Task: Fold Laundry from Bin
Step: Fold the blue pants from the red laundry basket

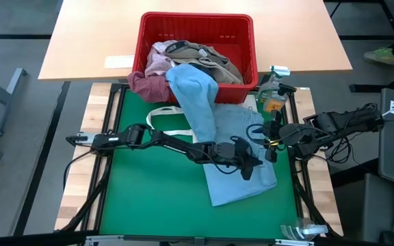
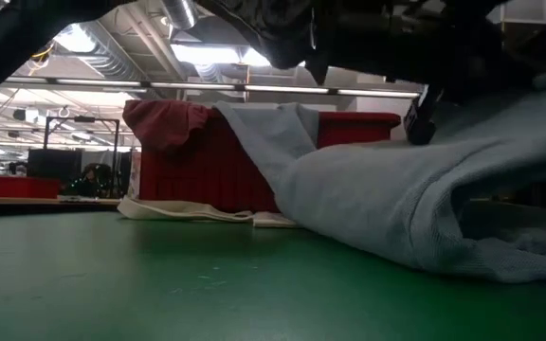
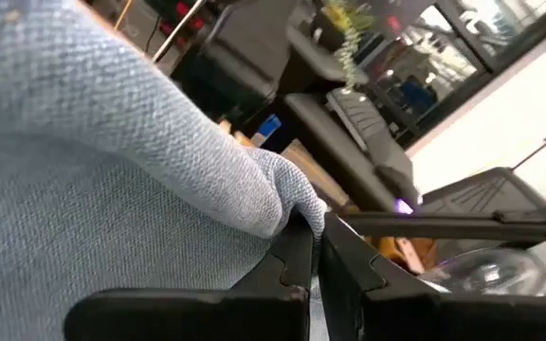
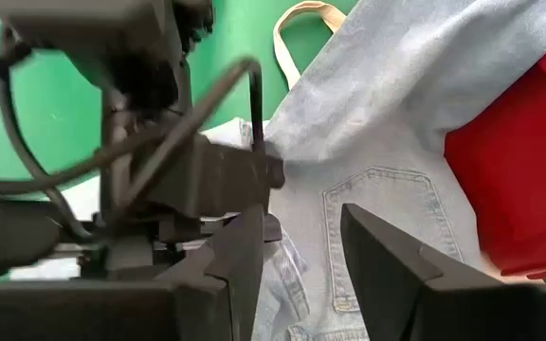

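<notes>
High view: two dark robot arms reach toward each other over a green mat point(image 1: 156, 198) on a table, meeting above a pair of light blue jeans point(image 1: 238, 171). The left claw point(image 1: 250, 166) sits near the middle of the jeans, on the right half of the mat. In the left wrist view its two fingers point(image 3: 297, 270) are pressed together with a fold of the blue cloth point(image 3: 159, 189) pinched between them, so it is closed on the jeans. The left arm is held well above the mat and stretched out, running from the mat's left edge across to the right.

The right claw point(image 1: 271, 140) hovers just right of the left one, above the jeans' right edge. In the right wrist view its fingers point(image 4: 245, 256) stand apart with a clear gap and nothing between them; the denim with a back pocket point(image 4: 387, 227) lies below. The right arm comes in from the table's right side, elbow bent, wrist pointing left.

The jeans trail from the red basket point(image 1: 197, 27) at the far side of the table, over its near rim and down onto the mat. More laundry sits in the basket: a khaki piece point(image 1: 211, 58), a pale pink piece point(image 1: 157, 61), and a maroon piece point(image 1: 148, 85) hanging over the near left corner. A white bag with looped handles point(image 1: 169, 119) lies on the mat under the jeans, near the basket.

Low view: the jeans rise in a thick fold on the right, with the basket point(image 2: 197, 161) behind.
</notes>
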`<state>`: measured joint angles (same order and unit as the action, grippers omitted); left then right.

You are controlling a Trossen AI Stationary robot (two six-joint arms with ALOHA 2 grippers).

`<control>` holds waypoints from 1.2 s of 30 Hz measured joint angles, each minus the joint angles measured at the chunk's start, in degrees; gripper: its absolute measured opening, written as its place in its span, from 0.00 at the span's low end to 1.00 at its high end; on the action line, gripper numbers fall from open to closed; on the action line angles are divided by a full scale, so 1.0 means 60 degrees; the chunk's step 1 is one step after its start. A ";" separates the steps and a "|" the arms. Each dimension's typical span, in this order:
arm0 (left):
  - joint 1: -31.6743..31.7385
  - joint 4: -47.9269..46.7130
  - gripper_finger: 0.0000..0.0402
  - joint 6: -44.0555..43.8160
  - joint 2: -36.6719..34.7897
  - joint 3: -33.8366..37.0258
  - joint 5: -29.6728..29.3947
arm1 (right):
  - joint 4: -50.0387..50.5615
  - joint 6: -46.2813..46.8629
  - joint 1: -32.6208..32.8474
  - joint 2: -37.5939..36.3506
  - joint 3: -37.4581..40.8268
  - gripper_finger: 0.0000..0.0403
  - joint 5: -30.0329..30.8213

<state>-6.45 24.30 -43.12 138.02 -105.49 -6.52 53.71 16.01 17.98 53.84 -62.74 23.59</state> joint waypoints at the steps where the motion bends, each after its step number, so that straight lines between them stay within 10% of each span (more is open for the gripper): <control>1: 0.0015 0.0121 0.01 -0.0011 0.0094 -0.0002 -0.0024 | 0.0000 -0.0003 0.0000 0.0000 0.0000 0.35 0.0000; 17: 0.0061 0.0403 0.02 -0.0705 0.0419 -0.0007 0.0026 | 0.0011 -0.0270 0.0000 0.0000 0.0000 0.35 0.0000; 36: 0.0118 0.0692 0.32 0.0286 0.0422 -0.0007 0.0172 | 0.0167 -0.0167 0.0001 0.0000 0.0000 0.35 -0.0159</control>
<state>-5.75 28.46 -41.40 140.55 -105.54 -5.49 54.71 15.01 17.98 53.84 -62.74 22.64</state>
